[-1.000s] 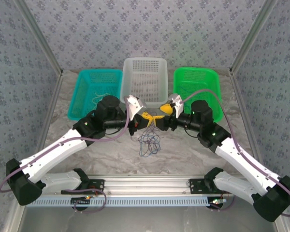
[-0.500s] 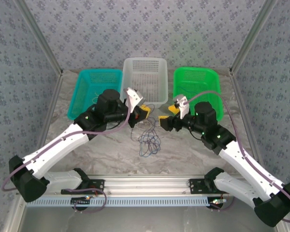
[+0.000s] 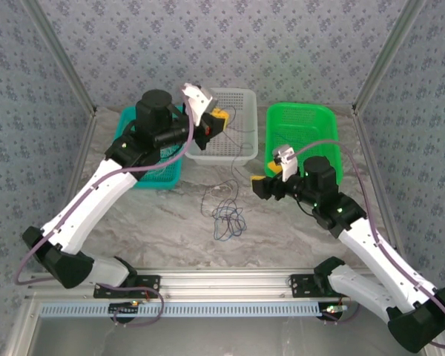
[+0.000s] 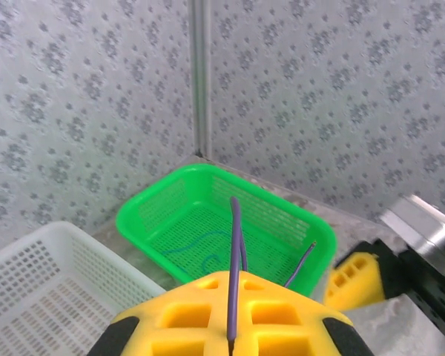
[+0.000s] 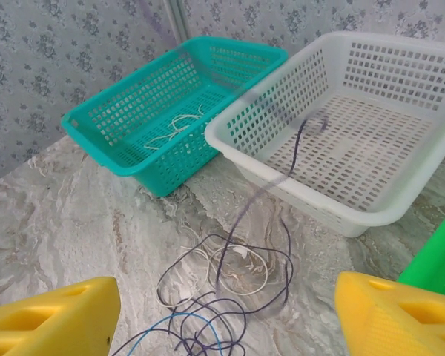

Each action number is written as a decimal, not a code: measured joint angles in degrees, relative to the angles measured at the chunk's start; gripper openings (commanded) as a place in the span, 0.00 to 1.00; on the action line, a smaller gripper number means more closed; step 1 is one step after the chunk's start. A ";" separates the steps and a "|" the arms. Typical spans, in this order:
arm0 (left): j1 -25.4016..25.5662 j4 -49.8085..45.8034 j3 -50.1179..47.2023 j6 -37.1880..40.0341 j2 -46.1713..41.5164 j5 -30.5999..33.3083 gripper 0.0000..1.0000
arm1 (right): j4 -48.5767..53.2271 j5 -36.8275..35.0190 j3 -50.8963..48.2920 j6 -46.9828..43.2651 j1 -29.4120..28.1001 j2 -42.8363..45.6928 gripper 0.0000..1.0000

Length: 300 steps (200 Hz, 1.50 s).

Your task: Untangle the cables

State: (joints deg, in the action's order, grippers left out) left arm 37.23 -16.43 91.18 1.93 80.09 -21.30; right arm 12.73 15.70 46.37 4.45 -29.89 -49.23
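You lifted the left gripper (image 3: 216,123), jaws clamped on one purple cable (image 4: 235,245), over the white basket (image 3: 237,91) while the right gripper (image 5: 222,315) kept its jaws open, leaving the other cables (image 3: 227,216) heaped on the tabletop (image 3: 163,230).

Three baskets stand in a row at the back of the table (image 3: 159,237). The left basket (image 3: 156,176) touches the middle basket (image 3: 233,152). The right basket (image 3: 300,109) stands a little apart. A heap of cables (image 3: 228,216) lies on the table in front of the middle basket. A few more lie in the left basket, and some in the right basket. The left gripper (image 3: 221,122) is up over the middle basket's left side, pinching one cable (image 4: 235,237) that hangs down to the heap. The right gripper (image 3: 256,184) is right of the heap, in front of the right basket, fingers wide apart.
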 measured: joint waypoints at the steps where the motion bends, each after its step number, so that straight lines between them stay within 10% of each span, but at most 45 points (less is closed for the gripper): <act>1: -0.13 0.02 0.22 0.00 0.17 0.04 0.00 | 0.00 0.00 -0.04 0.00 0.02 0.02 0.78; 167: -16.11 4.37 13.38 -11.74 32.94 -7.23 0.09 | 3.85 -2.91 -3.98 1.11 1.42 1.60 0.76; 207: -15.87 0.11 13.42 -14.29 38.80 -6.67 0.66 | 6.88 -4.04 -3.65 3.17 0.83 -7.65 0.72; 247: -15.85 -5.79 16.15 -15.32 39.45 -2.01 0.98 | 6.82 -4.46 -3.65 5.05 -0.26 -11.34 0.71; 300: -12.87 -5.20 5.75 -13.55 28.00 6.47 1.00 | 6.75 -4.83 -3.30 8.13 -3.06 -16.35 0.69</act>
State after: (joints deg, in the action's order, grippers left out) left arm 24.36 -21.63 96.92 -11.62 108.09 -14.83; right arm 19.49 10.87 43.07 12.58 -32.95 -65.58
